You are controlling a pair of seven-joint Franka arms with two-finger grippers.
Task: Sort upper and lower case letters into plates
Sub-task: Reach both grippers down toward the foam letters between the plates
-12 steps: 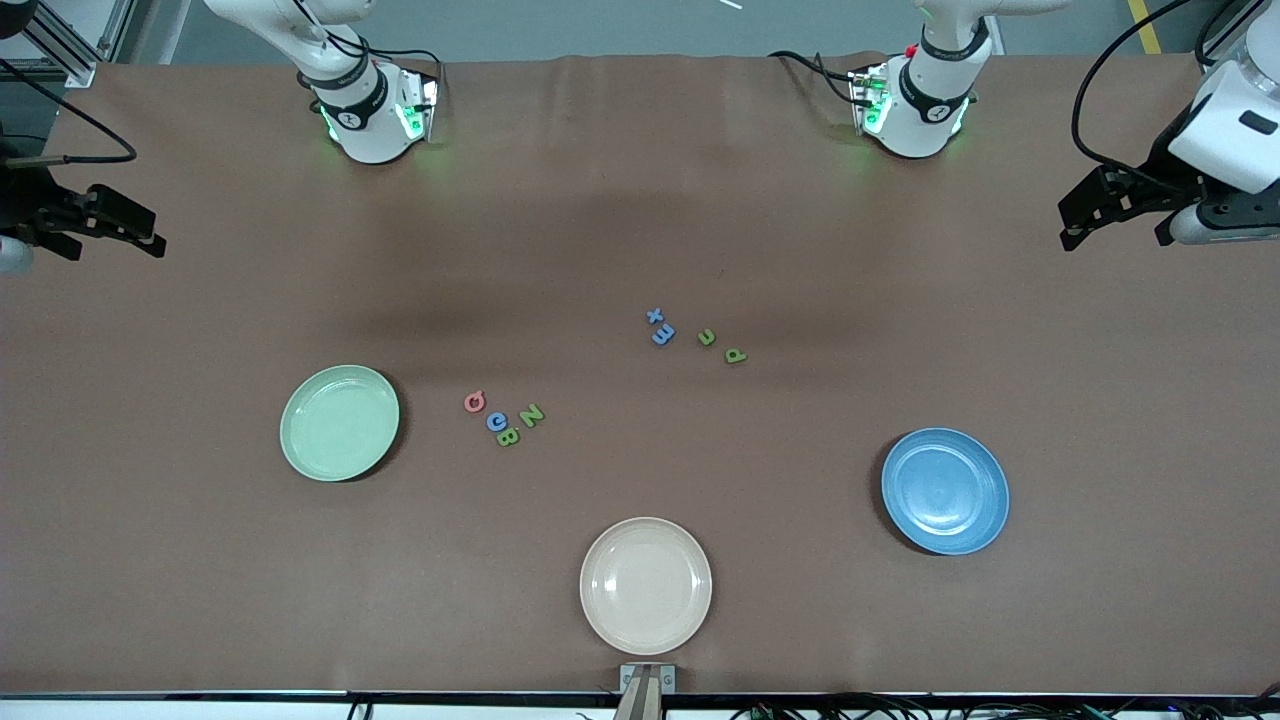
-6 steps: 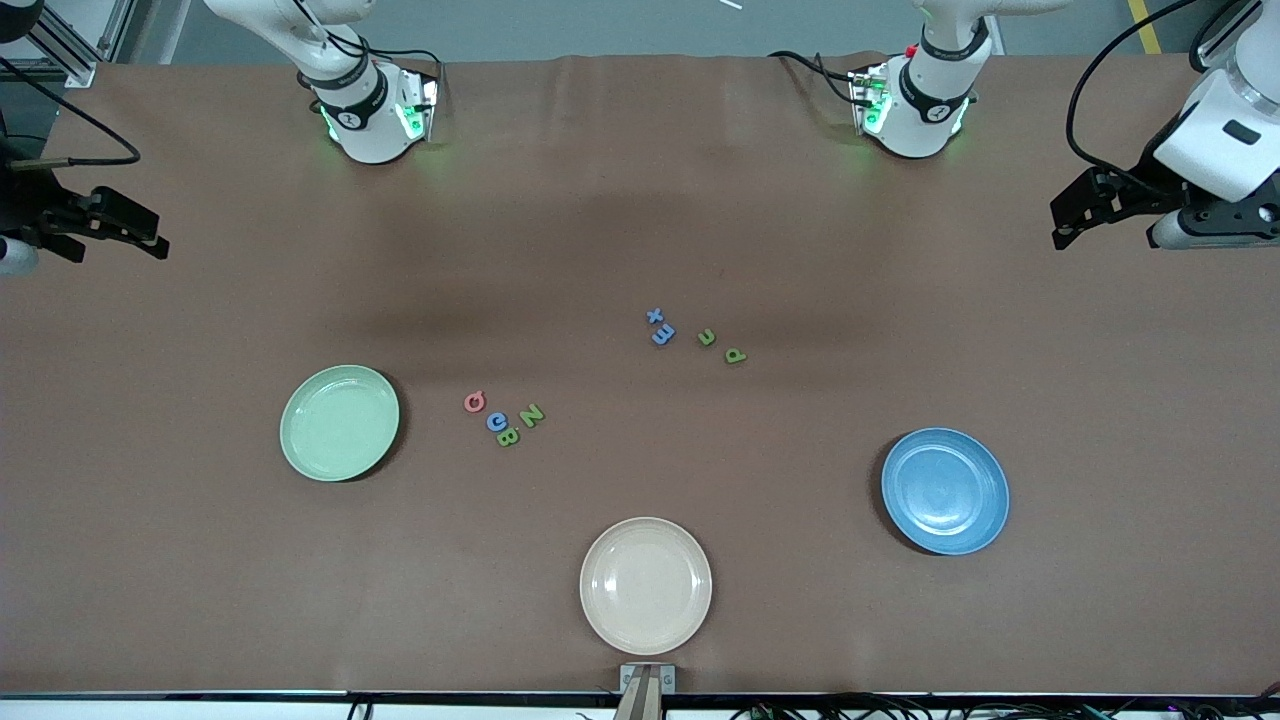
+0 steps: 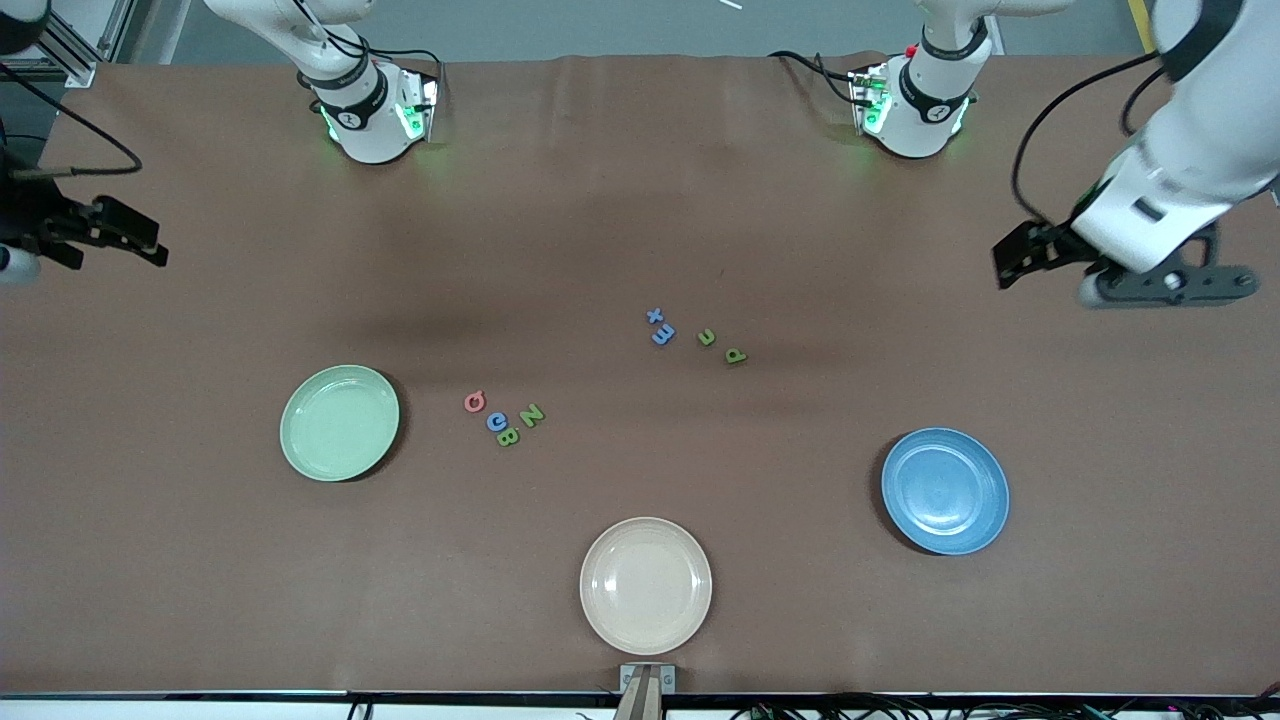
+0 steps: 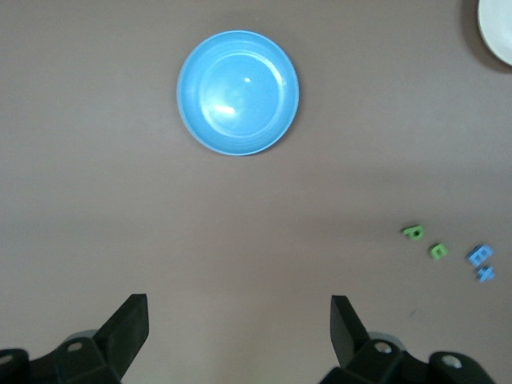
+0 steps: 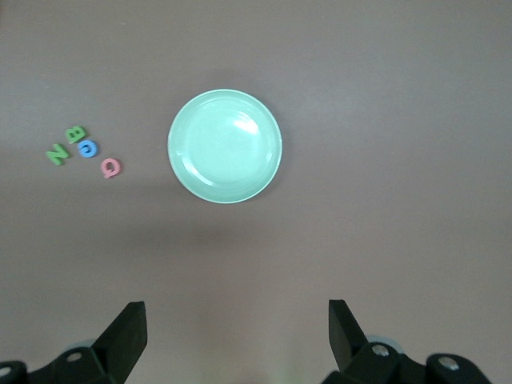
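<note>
A round, shallow, pale mint green plate (image 3: 340, 423) lies flat and empty toward the right arm's end of the table. Just beside it sit a pink Q (image 3: 474, 402), blue C (image 3: 496, 421), green B (image 3: 508, 437) and green N (image 3: 531, 415). A matching medium blue plate (image 3: 945, 491), also empty, lies toward the left arm's end. Farther from the front camera, between the plates, lie a blue x (image 3: 655, 316), blue m (image 3: 663, 334), green u (image 3: 707, 338) and green p (image 3: 735, 355).

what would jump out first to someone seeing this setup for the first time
Three empty plates: a mint plate toward the right arm's end, a blue plate toward the left arm's end, and a beige plate between them, nearest the front camera. Two small clusters of coloured letters lie mid-table. The left end effector and right end effector hang open over the table's ends.
</note>
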